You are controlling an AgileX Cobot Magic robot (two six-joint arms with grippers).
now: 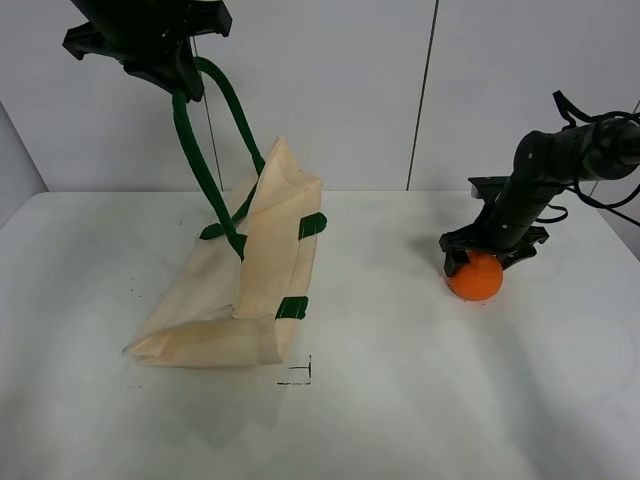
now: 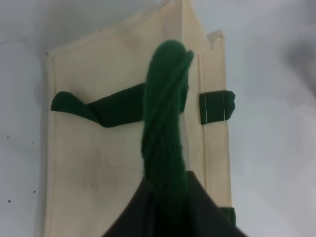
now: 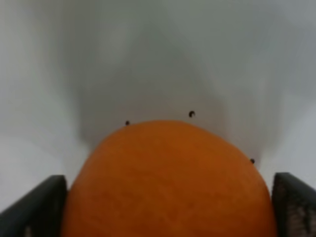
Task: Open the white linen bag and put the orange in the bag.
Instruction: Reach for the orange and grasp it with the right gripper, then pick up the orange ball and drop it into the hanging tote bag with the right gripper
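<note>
The white linen bag (image 1: 250,290) stands half lifted on the table, with its mouth end raised. My left gripper (image 1: 183,88) is high at the upper left, shut on one dark green handle (image 1: 205,160) that is pulled taut. The left wrist view shows that handle (image 2: 165,128) running down to the bag (image 2: 98,168) from my left gripper (image 2: 168,207). The orange (image 1: 476,277) sits on the table at the right. My right gripper (image 1: 490,255) is over it. In the right wrist view the gripper (image 3: 165,197) has its fingers (image 3: 34,207) against both sides of the orange (image 3: 168,177).
A small black corner mark (image 1: 300,375) is on the white table (image 1: 400,400) in front of the bag. The wall stands close behind the table. The right arm's cables (image 1: 600,130) hang at the far right.
</note>
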